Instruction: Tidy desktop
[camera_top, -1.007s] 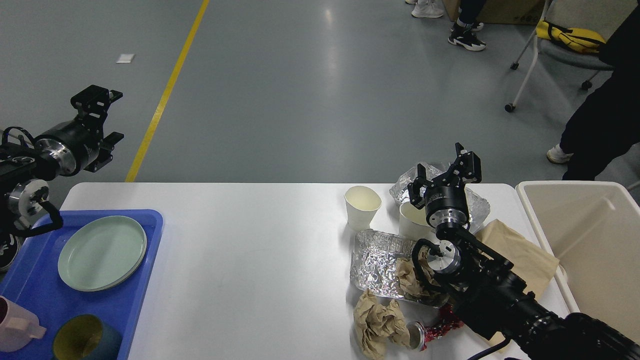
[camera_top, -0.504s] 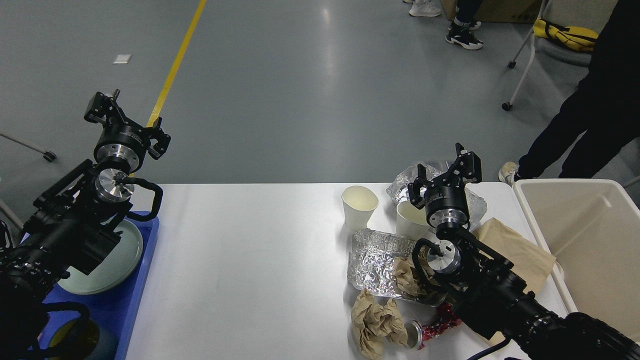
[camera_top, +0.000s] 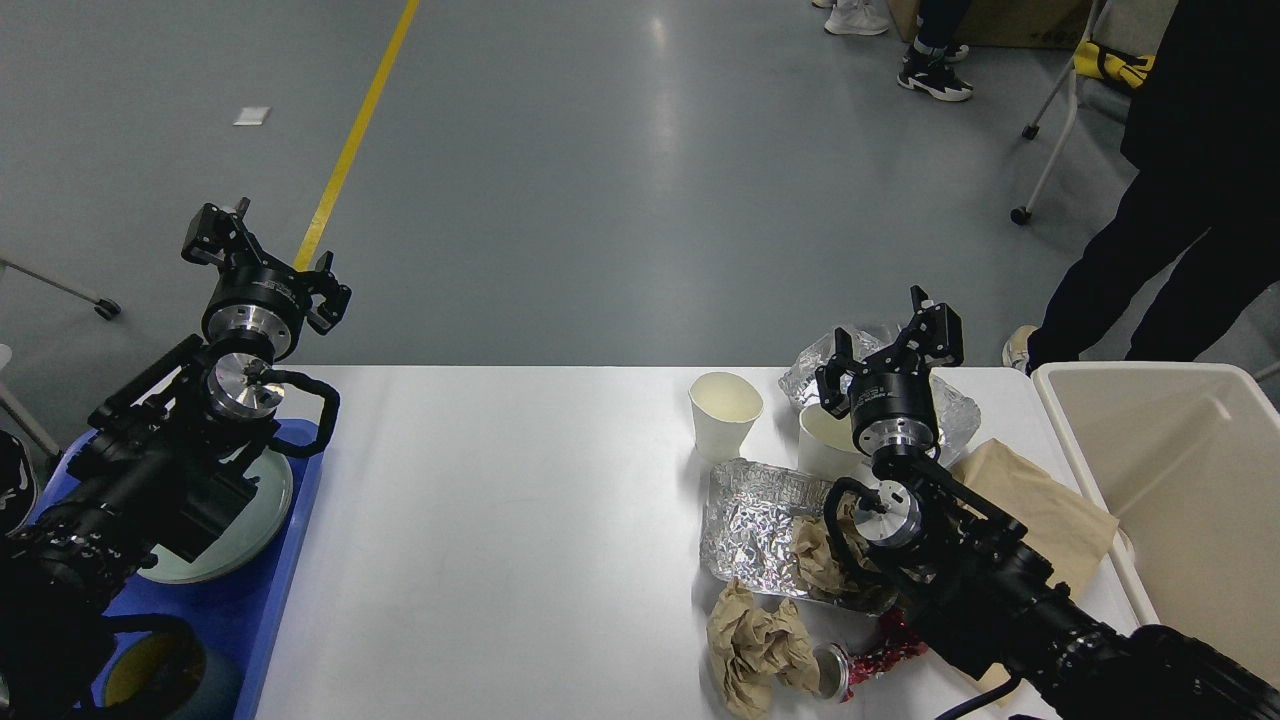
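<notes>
The white desktop (camera_top: 500, 520) stretches across the head view. On its right side lie two paper cups (camera_top: 725, 405) (camera_top: 822, 438), a foil tray (camera_top: 755, 510) holding crumpled brown paper (camera_top: 815, 555), a crumpled foil piece (camera_top: 955, 405), a brown paper wad (camera_top: 755, 645), a crushed red can (camera_top: 865, 660) and a flat brown paper sheet (camera_top: 1035, 505). My right gripper (camera_top: 888, 345) hovers open above the second cup and the foil piece, holding nothing. My left gripper (camera_top: 268, 262) is open and empty beyond the table's far left edge.
A blue tray (camera_top: 300, 470) at the left carries a pale green plate (camera_top: 255, 520) and a dark cup (camera_top: 165, 675), mostly under my left arm. A beige bin (camera_top: 1180, 480) stands off the right end. A person's legs (camera_top: 1130, 270) and a chair stand far right.
My left arm has swung in from the far left and now reaches over the blue tray, its gripper farther right. The right arm has not moved. The person at the right has shifted.
</notes>
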